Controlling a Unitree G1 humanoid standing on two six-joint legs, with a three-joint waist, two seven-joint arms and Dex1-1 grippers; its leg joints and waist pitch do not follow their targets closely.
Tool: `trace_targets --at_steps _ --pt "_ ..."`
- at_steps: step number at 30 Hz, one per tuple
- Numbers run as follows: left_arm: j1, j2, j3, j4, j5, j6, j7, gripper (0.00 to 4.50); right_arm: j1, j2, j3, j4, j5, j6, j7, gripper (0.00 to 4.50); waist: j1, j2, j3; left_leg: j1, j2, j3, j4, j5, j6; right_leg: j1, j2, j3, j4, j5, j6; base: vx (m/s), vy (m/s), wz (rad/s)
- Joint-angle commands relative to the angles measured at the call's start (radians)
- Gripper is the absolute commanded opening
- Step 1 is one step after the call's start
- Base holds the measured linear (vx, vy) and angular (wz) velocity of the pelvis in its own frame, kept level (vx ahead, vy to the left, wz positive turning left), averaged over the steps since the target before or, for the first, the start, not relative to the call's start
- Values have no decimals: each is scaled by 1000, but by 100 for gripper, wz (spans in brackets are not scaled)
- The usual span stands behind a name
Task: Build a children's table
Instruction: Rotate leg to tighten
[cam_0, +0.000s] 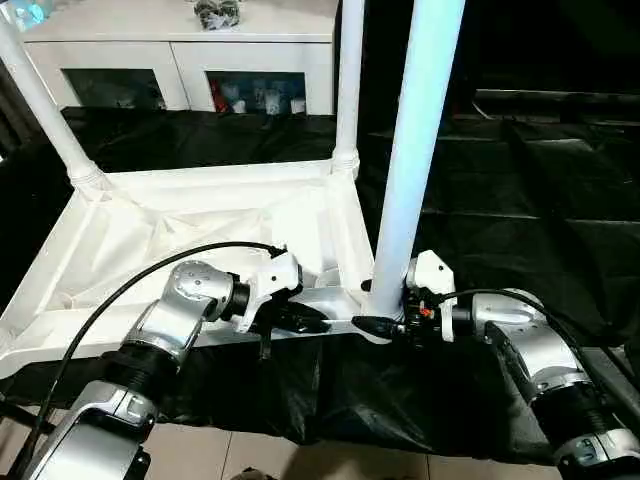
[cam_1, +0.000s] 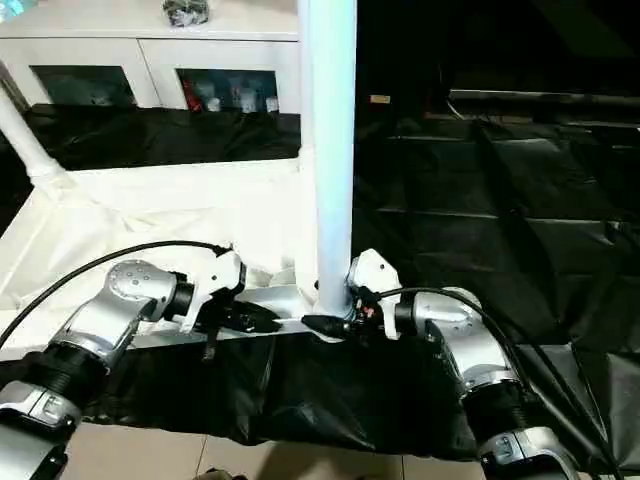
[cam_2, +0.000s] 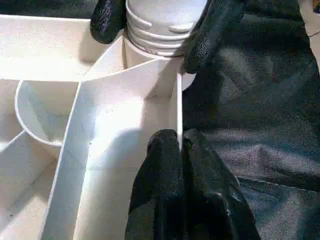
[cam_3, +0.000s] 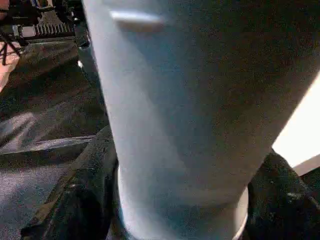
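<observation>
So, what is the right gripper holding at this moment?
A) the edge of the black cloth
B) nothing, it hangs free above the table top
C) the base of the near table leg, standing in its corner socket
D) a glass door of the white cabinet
C: the right gripper has a black finger on each side of the near leg, just above its corner socket.

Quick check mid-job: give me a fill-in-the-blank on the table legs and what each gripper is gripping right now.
1. The right gripper is closed around the base of the near ____.
2. The left gripper pinches the tabletop's thin ____.
3. The tabletop lies upside down on a ____ cloth.
4. ____ legs stand in its corner sockets.

Missing words: leg; rim; black; Three
</observation>
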Motion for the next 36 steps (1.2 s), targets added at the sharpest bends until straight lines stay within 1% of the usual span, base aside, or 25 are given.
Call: trace_targets --at_steps 1,2,3,5,6,7,8,9,10,12,13,14,15,16,17,18,19,21,23,24,25,26,30,32,36 --pt "-13 -14 1 -37 -6 -22 29 0 14 22 39 -33 7 6 9 278 -1 -4 -71 14 22 -1 -65 -254 60 47 -55 34 -65 -312 -214 0 0 0" --pt "-13 -18 1 -35 1 -21 46 0 18 34 31 -28 8 1 -14 277 -3 -7 -70 13 21 0 -65 -258 58 48 -54 34 -67 -314 -213 0 0 0" --pt "-14 -21 4 -32 6 -12 66 0 20 43 26 -24 4 -4 -32 276 -2 -1 -70 15 20 -1 -65 -260 56 47 -55 34 -66 -316 -213 0 0 0" --pt "-19 -27 9 -23 12 -3 95 0 18 57 18 -11 -8 -13 -70 275 -7 -5 -69 14 19 -2 -66 -274 47 47 -54 33 -69 -335 -206 0 0 0" --pt "-26 -38 17 -15 17 8 128 0 13 77 9 10 -27 -18 -133 275 -8 -1 -68 15 19 -3 -67 -280 43 46 -54 33 -70 -346 -204 0 0 0" --pt "-40 -58 30 0 30 28 198 0 1 114 -4 50 -61 -17 -245 275 -13 -4 -66 16 18 -3 -68 -291 34 44 -54 33 -73 -370 -196 0 0 0" --pt "-41 -61 31 2 32 31 206 0 0 118 -6 55 -65 -16 -259 275 -18 -4 -66 16 15 -5 -69 -300 24 43 -54 31 -75 -400 -188 0 0 0" --pt "-56 -85 38 17 50 46 277 0 -19 160 -17 100 -94 -9 -376 274 -24 -7 -63 18 13 -5 -69 -310 17 42 -53 30 -79 -432 -175 0 0 0" --pt "-71 -112 46 34 64 61 348 0 -40 203 -30 142 -114 3 -484 274 -32 -6 -62 21 10 -6 -69 -327 11 40 -53 28 -83 -467 -164 0 0 0" --pt "-80 -132 51 43 72 74 392 0 -57 235 -40 175 -127 8 -563 274 -39 -5 -61 20 9 -8 -68 -337 8 39 -54 27 -86 -491 -156 0 0 0" --pt "-89 -156 54 53 79 82 436 0 -83 272 -61 215 -124 22 -647 274 -41 -8 -62 20 9 -8 -67 -337 11 39 -55 26 -90 -504 -145 0 0 0" --pt "-91 -162 55 55 80 84 447 0 -89 281 -66 225 -122 25 -668 274 -46 -6 -61 19 8 -10 -69 -344 9 37 -54 25 -92 -517 -140 0 0 0" --pt "-98 -189 54 64 85 97 488 0 -119 318 -82 268 -125 27 -748 274 -45 -12 -62 18 7 -10 -68 -340 12 40 -53 23 -93 -518 -134 0 0 0" --pt "-103 -205 53 69 87 104 510 0 -137 334 -85 290 -132 24 -788 274 -47 -6 -62 20 8 -9 -68 -337 9 33 -55 27 -90 -507 -141 0 0 0" --pt "-108 -218 50 73 93 107 532 0 -154 349 -88 313 -140 21 -812 274 -48 -7 -65 17 7 -10 -68 -331 10 40 -54 25 -89 -486 -143 0 0 0" --pt "-108 -218 50 73 93 107 532 0 -154 349 -88 313 -140 21 -812 274 -49 -7 -66 17 8 -9 -67 -326 13 38 -53 27 -87 -466 -149 0 0 0" --pt "-111 -228 49 78 98 109 549 0 -168 361 -91 334 -147 16 -833 274 -47 -14 -69 13 9 -7 -66 -301 28 42 -54 30 -81 -411 -166 0 0 0" --pt "-121 -250 47 86 100 106 569 0 -188 379 -81 354 -149 -9 -810 330 -46 -11 -70 12 10 -6 -65 -285 35 43 -54 31 -77 -374 -179 0 0 0" --pt "-124 -254 42 85 104 96 561 0 -196 384 -80 350 -132 -13 -761 346 -44 -10 -72 11 10 -3 -63 -261 48 46 -53 32 -72 -321 -197 0 0 0" --pt "-122 -250 41 83 103 92 550 0 -200 380 -81 352 -131 -15 -757 353 -43 -5 -73 9 10 -3 -62 -248 53 49 -54 31 -69 -299 -202 0 0 0" --pt "-122 -250 41 83 103 92 550 0 -200 380 -81 352 -131 -15 -757 353 -43 -7 -73 10 11 -3 -62 -246 56 48 -53 31 -70 -291 -205 0 0 0" --pt "-109 -227 36 69 94 73 499 0 -206 356 -79 358 -141 -40 -749 379 -43 -5 -73 9 11 -3 -62 -242 57 49 -53 31 -68 -276 -211 0 0 0" --pt "-83 -180 31 43 68 55 410 0 -182 306 -66 320 -122 -69 -633 389 -46 -3 -76 8 10 -3 -60 -237 64 54 -53 31 -62 -236 -229 0 0 0" --pt "-72 -157 27 33 60 38 363 0 -165 282 -56 294 -108 -80 -561 389 -48 -5 -77 6 12 -2 -58 -229 80 57 -52 31 -58 -196 -244 0 0 0" --pt "-67 -111 18 34 57 4 285 0 -115 222 -32 208 -55 -74 -378 389 -44 -7 -74 9 15 -1 -59 -240 90 57 -51 30 -59 -215 -250 0 0 0"
